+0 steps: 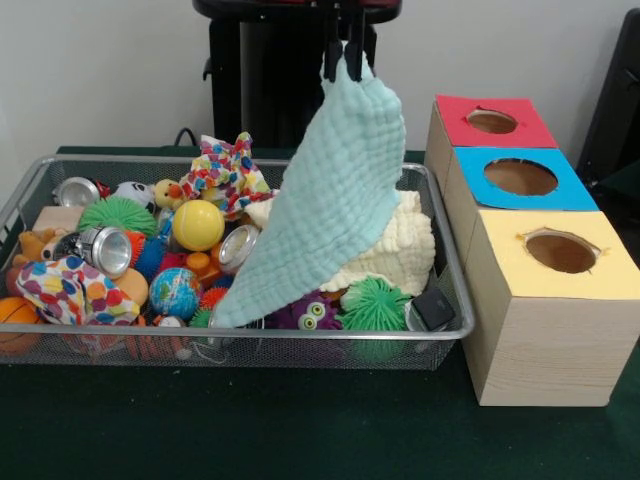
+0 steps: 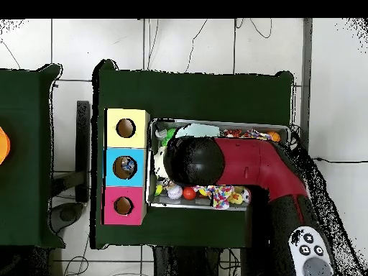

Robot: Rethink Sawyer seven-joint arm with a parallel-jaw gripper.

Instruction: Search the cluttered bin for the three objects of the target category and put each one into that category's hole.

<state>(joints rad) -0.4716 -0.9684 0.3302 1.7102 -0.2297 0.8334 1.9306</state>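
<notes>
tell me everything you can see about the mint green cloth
The cloth is pale mint green, with a soft, crinkled, waffle-like weave. The hand pinches its top corner, so it hangs as a tall drape, lifted mostly clear of the bin. Its lower corner trails among the toys at the bin's front, and its right side brushes a cream towel.

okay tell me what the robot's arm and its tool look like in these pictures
From overhead, the arm is glossy red with black joints, ending in a rounded black dome over the bin. Near its base sits a grey panel with round buttons. In the front view, the tool shows as two slim, dark prongs hanging from a dark body at the top.
</notes>
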